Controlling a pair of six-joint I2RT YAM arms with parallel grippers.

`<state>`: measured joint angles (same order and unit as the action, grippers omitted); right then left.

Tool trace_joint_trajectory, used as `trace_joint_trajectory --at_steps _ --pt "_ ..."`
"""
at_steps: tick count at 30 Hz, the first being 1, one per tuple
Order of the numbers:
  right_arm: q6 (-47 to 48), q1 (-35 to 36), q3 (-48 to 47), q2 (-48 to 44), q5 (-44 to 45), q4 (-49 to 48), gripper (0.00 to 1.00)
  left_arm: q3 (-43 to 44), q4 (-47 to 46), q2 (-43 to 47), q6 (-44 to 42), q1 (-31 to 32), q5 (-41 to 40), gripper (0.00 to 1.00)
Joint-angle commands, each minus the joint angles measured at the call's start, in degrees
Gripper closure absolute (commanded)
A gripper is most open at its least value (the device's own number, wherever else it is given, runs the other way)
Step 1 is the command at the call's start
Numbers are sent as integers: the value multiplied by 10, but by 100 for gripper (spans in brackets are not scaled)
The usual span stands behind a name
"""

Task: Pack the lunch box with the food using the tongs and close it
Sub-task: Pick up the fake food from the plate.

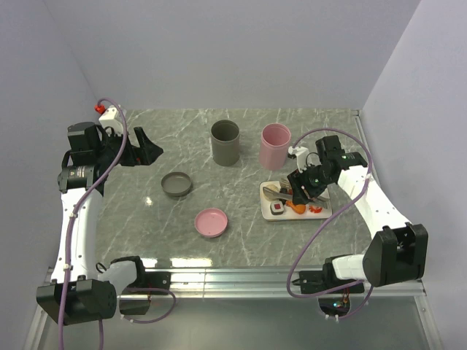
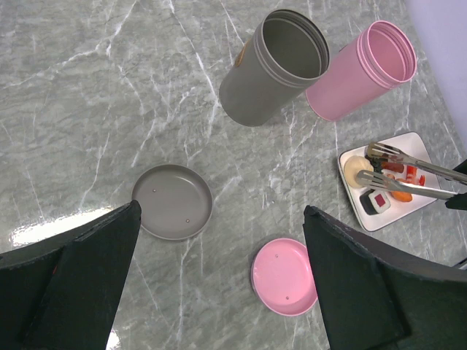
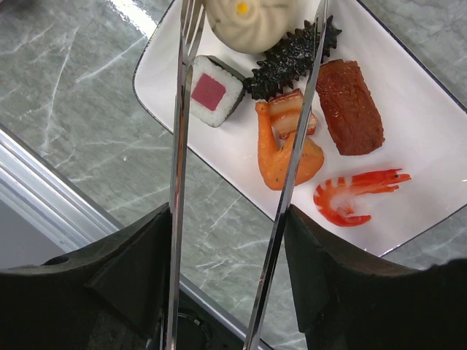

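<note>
My right gripper (image 1: 303,184) (image 3: 226,226) is closing on the tongs (image 3: 177,146) (image 2: 416,166), one finger pressing on each thin metal arm. The two arms stand apart over the white plate (image 3: 416,146) (image 1: 264,200), with their tips by the pale bun (image 3: 252,22). The rest of the food lies there too: sushi roll (image 3: 211,91), dark spiky piece (image 3: 292,58), brown block (image 3: 349,106), orange fried piece (image 3: 281,157), shrimp (image 3: 350,193). The lunch box's grey tub (image 1: 225,142) and pink tub (image 1: 275,146) stand open. My left gripper (image 1: 149,152) (image 2: 222,211) hovers open at the far left, holding nothing.
A grey lid (image 1: 176,184) (image 2: 173,202) and a pink lid (image 1: 211,222) (image 2: 284,275) lie flat on the marble table, left of the plate. Walls close in the table at the back and both sides. A metal rail runs along the near edge.
</note>
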<state>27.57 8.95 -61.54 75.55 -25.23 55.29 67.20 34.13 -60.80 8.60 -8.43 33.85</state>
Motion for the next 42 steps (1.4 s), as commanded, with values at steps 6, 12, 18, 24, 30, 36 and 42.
trace_joint_trajectory --at_steps 6,12,18,24,30,36,42 --pt "6 -4 5 2 -24 -24 36 6 -12 1 -6 0 14 1" --pt "5 -5 7 8 -27 -25 37 7 -11 1 -6 0 13 1" --pt "7 -4 12 12 -27 -24 39 7 -10 0 -7 0 13 1" --pt "0 -5 4 0 -41 -12 47 6 -10 -1 -8 0 12 1" --pt "-13 -5 -2 -22 -46 -4 55 5 -6 2 -10 0 7 1" --pt "-23 -4 -10 -42 -46 0 60 7 -1 2 -12 0 -1 1" --pt "-36 -4 -38 -56 -52 6 61 8 1 2 -15 0 -4 1"
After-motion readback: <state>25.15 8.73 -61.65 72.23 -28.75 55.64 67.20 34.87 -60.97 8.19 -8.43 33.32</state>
